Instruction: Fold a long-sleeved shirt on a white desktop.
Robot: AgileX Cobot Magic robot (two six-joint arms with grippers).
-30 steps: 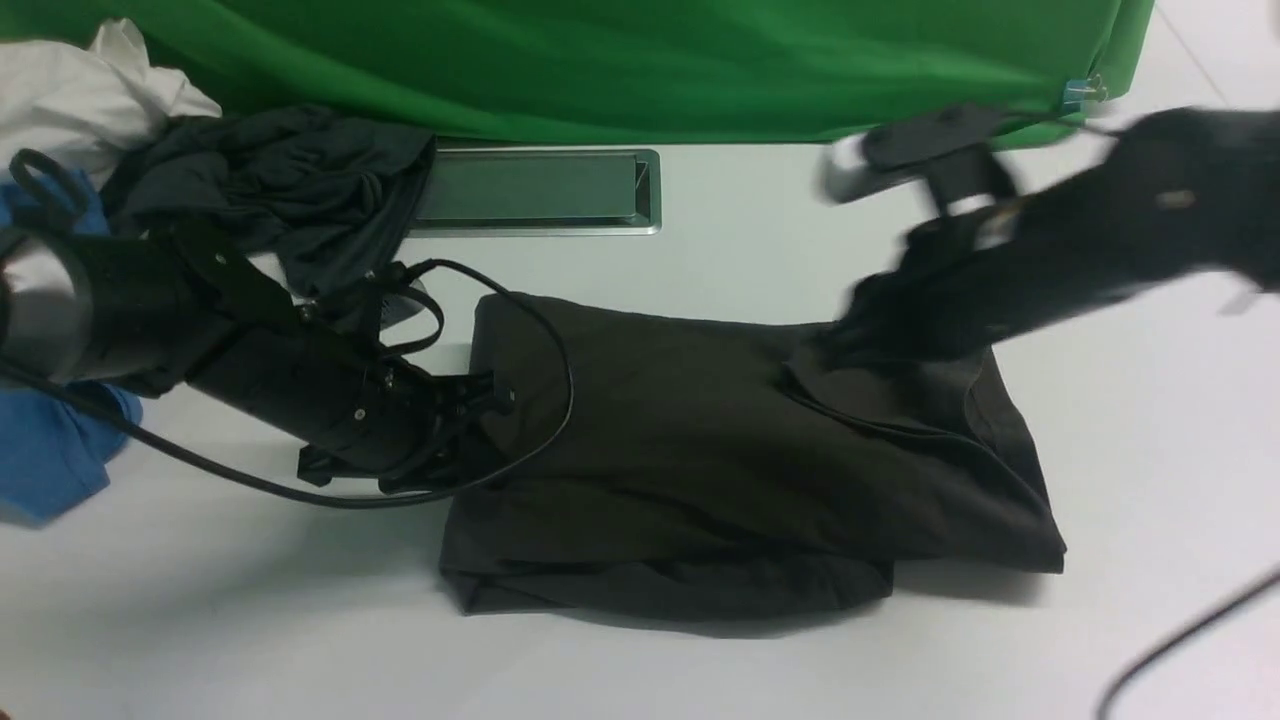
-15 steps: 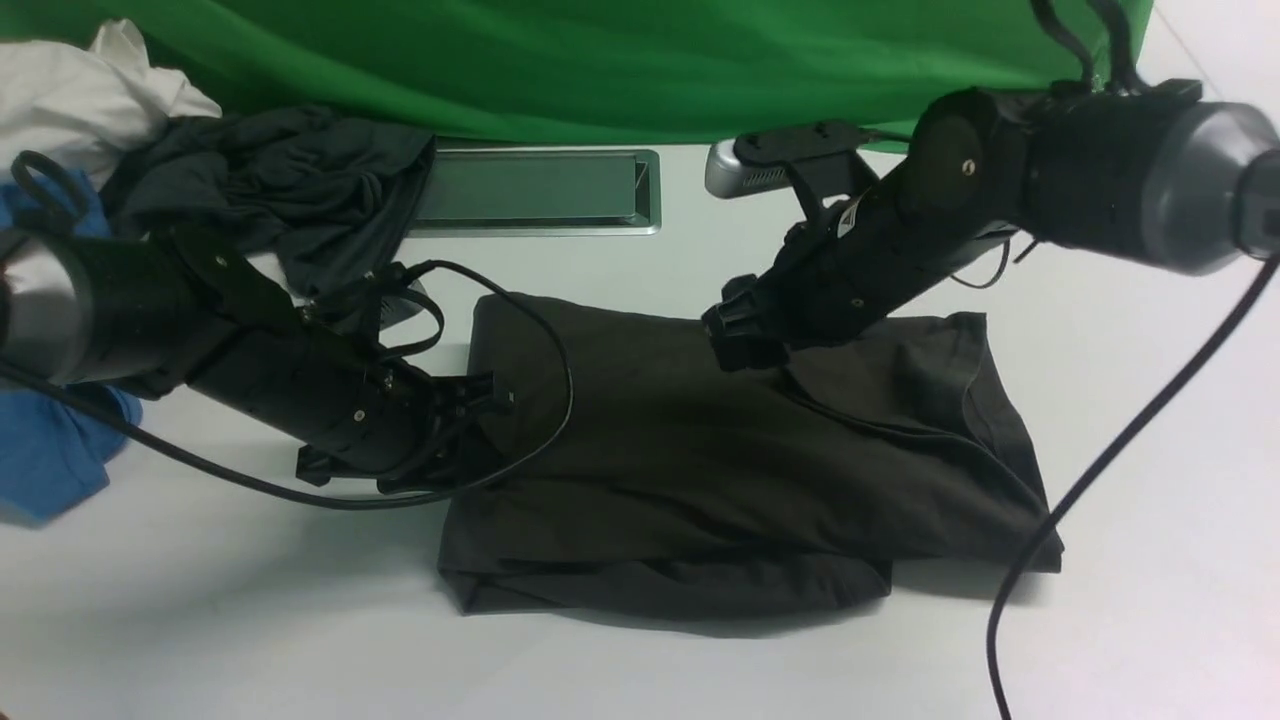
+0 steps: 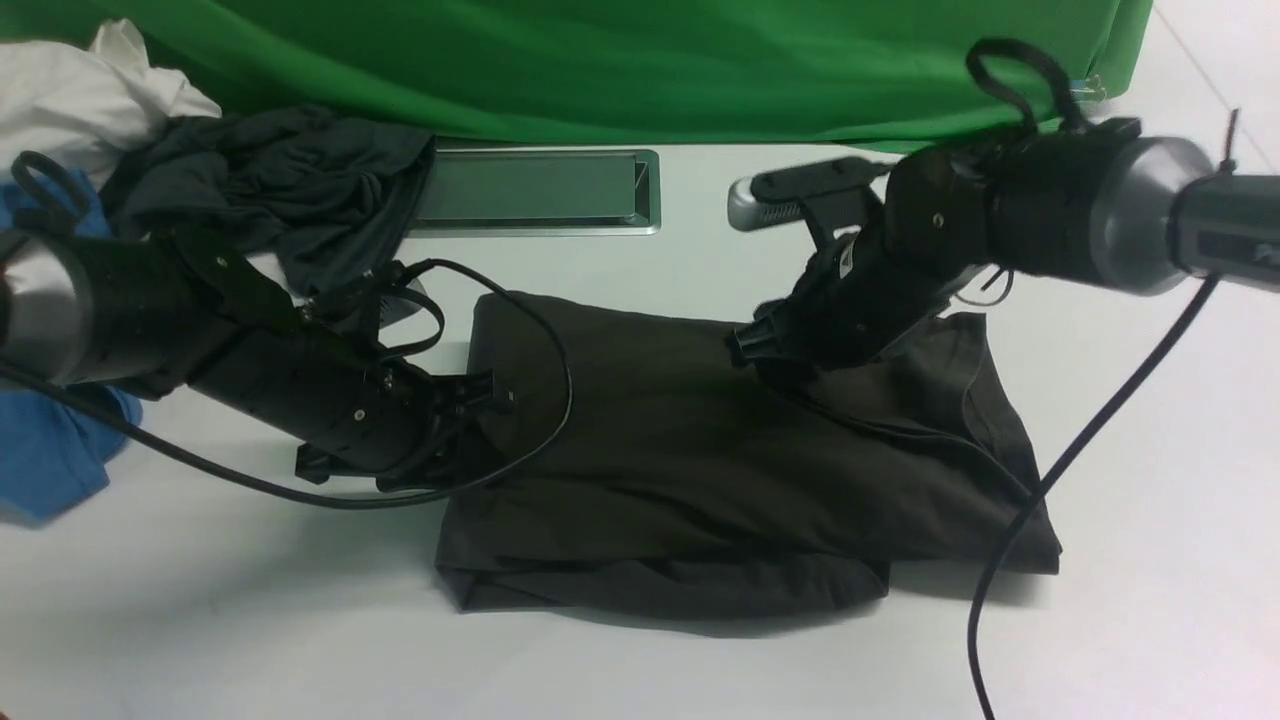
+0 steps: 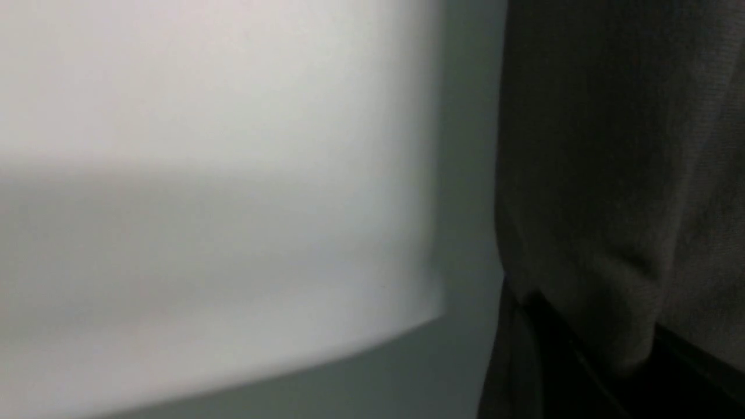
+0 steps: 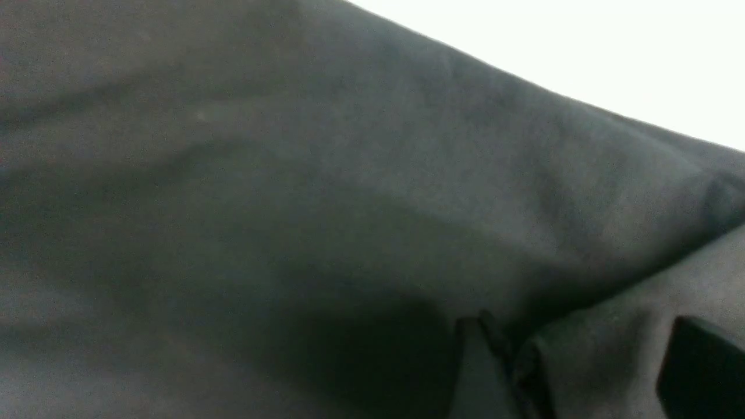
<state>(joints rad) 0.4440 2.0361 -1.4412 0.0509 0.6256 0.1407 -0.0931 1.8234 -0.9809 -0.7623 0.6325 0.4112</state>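
Mostly folded: long-sleeved shirt (image 3: pixel 740 460) in a rough rectangle mid-surface, right end still rumpled, final fold left. Left hand (image 3: pixel 480 400) closed at shirt's left edge, grip unconfirmed; right hand (image 3: pixel 750 345) low on the far edge, state indeterminate. White surface (image 3: pixel 250 620); green backdrop (image 3: pixel 600 60), other garments (image 3: pixel 270 180) far left.

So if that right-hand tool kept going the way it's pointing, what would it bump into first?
Most likely the dark olive-brown long-sleeved shirt. The right tool points down and leftward, its tip right over the cloth's far edge; whether it already touches is unclear.
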